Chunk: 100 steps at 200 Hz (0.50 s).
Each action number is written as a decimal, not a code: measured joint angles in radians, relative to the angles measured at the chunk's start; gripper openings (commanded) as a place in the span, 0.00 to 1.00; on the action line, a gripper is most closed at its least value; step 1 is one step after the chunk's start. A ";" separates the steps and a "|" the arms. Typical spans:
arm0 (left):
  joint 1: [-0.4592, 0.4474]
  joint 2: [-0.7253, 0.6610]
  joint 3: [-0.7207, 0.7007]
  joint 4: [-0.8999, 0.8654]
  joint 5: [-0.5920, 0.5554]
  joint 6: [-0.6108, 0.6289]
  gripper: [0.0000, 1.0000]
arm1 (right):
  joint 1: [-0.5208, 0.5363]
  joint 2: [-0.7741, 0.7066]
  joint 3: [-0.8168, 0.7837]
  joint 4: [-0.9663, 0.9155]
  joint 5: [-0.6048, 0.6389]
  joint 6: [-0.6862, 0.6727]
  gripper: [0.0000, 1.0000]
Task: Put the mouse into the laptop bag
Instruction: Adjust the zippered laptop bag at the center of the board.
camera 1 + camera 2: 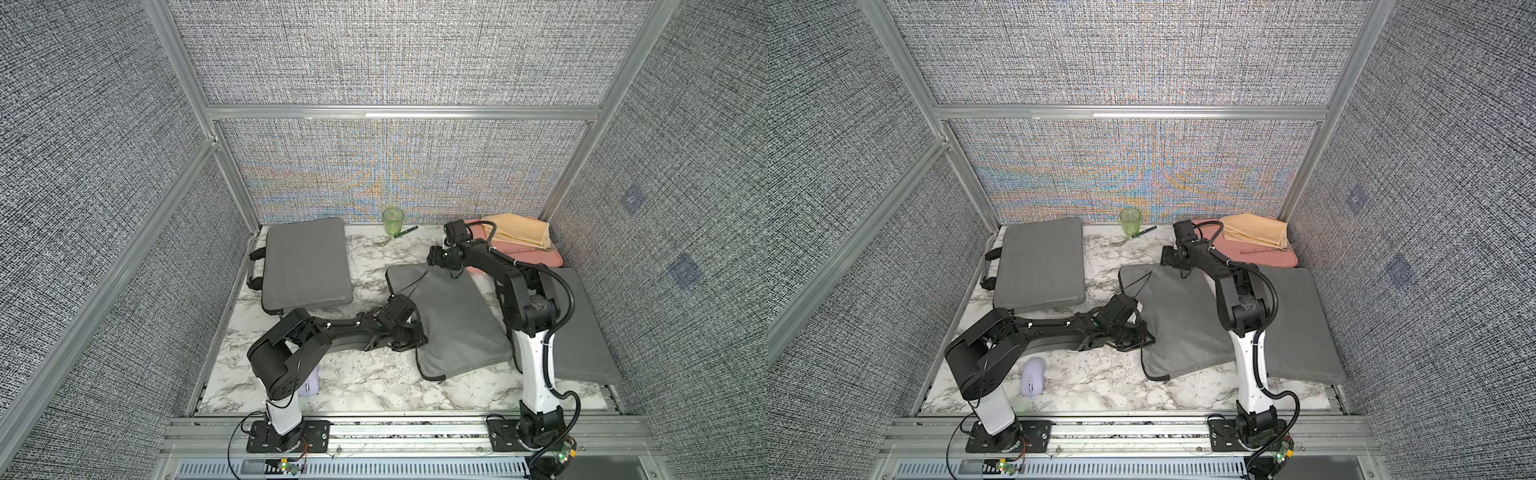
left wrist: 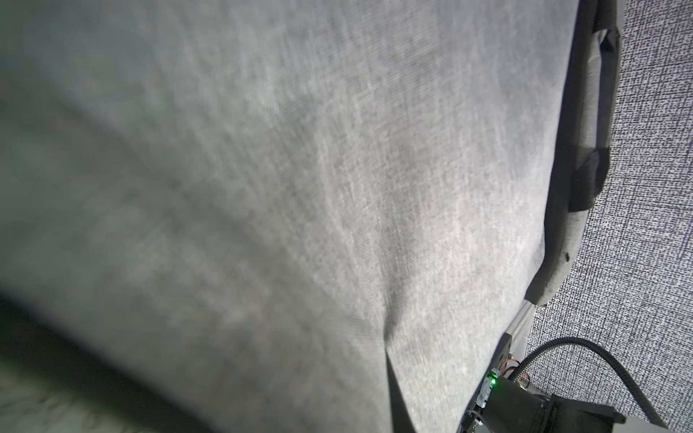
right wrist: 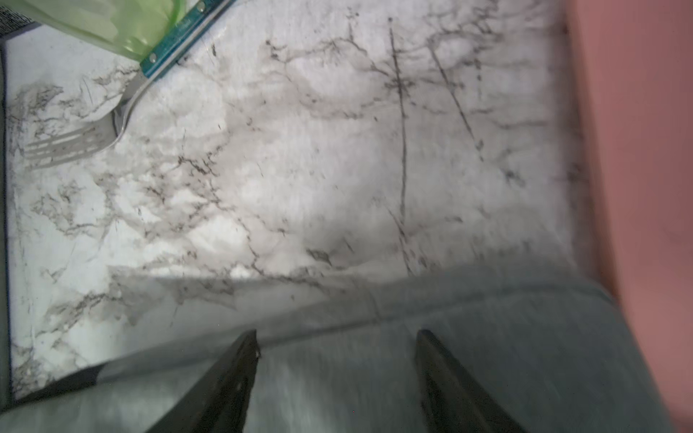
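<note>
Mouse (image 1: 1033,376) lies near the table's (image 1: 1100,386) front-left corner, apart from laptop bag (image 1: 1179,316). Left gripper (image 1: 1146,340) jaws together, pinching bag's left edge. Right gripper (image 3: 337,331) jaws apart over bag's far edge.

Marble table (image 1: 374,386), directly on it: lilac mouse (image 1: 1033,376) front-L; back-left laptop bag (image 1: 305,266); centre laptop bag (image 1: 453,320) mid; right laptop bag (image 1: 586,332); pink mat (image 1: 1283,259) back-R corner; green cup (image 1: 393,220) w/ teal-handled fork (image 3: 123,112) just beside, back edge.
</note>
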 measured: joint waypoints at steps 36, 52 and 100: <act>-0.006 -0.008 0.002 -0.009 -0.014 0.010 0.00 | -0.008 -0.122 -0.174 0.070 0.034 0.042 0.69; -0.006 -0.009 0.006 -0.021 -0.018 0.016 0.00 | -0.013 -0.131 -0.195 0.082 0.040 0.058 0.67; 0.000 -0.082 -0.013 -0.079 -0.081 0.034 0.00 | -0.026 -0.148 -0.241 0.117 0.032 0.092 0.65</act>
